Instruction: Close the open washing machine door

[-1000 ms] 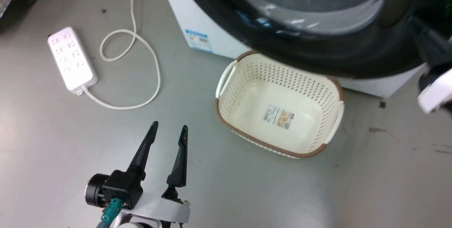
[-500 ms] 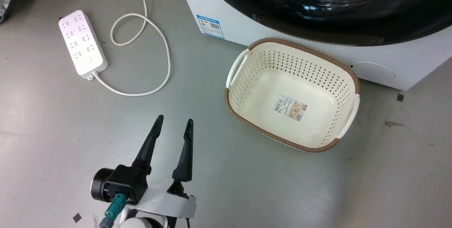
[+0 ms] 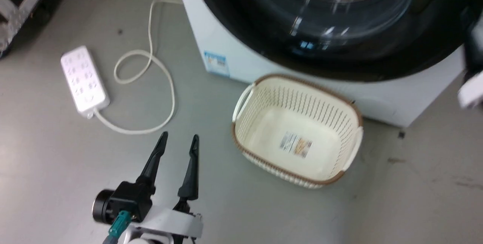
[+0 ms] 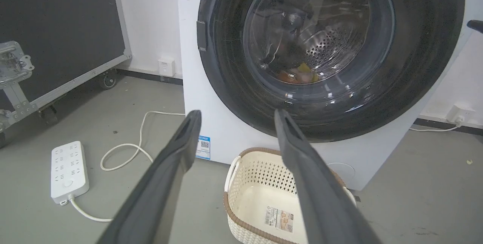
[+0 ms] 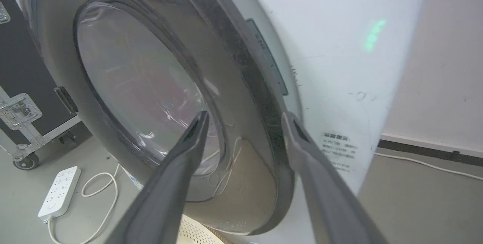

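The round, glossy black-rimmed glass washing machine door (image 4: pixel 320 40) sits almost flush on the big white washing machine (image 4: pixel 211 123). The right gripper (image 5: pixel 245 115), spread and empty, hovers by its rim; a glancing push might leave it unlatched. The left gripper (image 3: pixel 179 136) hangs spread before the machine.

A cream basket (image 3: pixel 302 96) sits on the floor (image 3: pixel 415 198) just in front of the white washing machine (image 3: pixel 234 59), blocking the low approach. Left of the machine lie a power strip (image 3: pixel 83 81) and looped cord (image 3: pixel 171 96), with a black wheeled case (image 4: pixel 56 28) beyond. Right of the basket, the floor is open.
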Controlling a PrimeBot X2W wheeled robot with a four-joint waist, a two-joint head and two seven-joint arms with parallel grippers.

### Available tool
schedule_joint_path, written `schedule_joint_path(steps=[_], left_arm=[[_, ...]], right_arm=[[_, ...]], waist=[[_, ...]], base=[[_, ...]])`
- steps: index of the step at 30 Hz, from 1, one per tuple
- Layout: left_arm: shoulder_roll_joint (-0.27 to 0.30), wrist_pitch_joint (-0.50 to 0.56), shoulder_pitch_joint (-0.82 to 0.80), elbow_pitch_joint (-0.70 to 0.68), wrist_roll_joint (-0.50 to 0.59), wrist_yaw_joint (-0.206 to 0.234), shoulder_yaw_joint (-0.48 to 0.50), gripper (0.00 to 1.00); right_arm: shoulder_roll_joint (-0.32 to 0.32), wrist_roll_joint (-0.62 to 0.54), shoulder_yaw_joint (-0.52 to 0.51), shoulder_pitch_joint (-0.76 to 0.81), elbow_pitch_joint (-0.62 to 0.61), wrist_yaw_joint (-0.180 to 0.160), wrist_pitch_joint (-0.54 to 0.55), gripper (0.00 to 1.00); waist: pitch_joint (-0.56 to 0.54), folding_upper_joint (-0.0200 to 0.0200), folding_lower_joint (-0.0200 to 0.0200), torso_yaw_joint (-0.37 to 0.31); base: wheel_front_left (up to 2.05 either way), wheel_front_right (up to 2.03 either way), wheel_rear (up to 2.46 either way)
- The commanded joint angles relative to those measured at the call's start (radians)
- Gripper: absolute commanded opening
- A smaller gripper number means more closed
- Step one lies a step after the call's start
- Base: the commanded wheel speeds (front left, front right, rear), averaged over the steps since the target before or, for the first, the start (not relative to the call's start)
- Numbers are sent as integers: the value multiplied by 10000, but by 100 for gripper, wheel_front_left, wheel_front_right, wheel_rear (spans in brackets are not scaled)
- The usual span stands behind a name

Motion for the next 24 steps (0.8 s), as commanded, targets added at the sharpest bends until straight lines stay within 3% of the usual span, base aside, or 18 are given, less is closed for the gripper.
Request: schedule_joint_path(steps=[1,7,17,24], left_arm=[[0,-43,223,80,69,-65,135,100],[-1,-43,675,304,174,-258,392,100],[38,-43,1193,628,315,-498,659,100],[123,-43,1192,910,536,-626,507,100]], right_arm=[[236,-93,19,655,-231,-6,-307,100],[1029,-1044,-603,2897,-1507,-6,-1056,100],[3528,-3152,-2245,6589,-4215,-6,-1241,100],[4306,-3999,-2741,8267,-5197,-6,-1309,100]], waist=[[-921,0,0,-430],[-2018,0,0,-1008],[-2838,0,0,-1835],[-2949,0,0,-2106]], base=[[0,0,0],[0,0,0],[0,0,0],[0,0,0]])
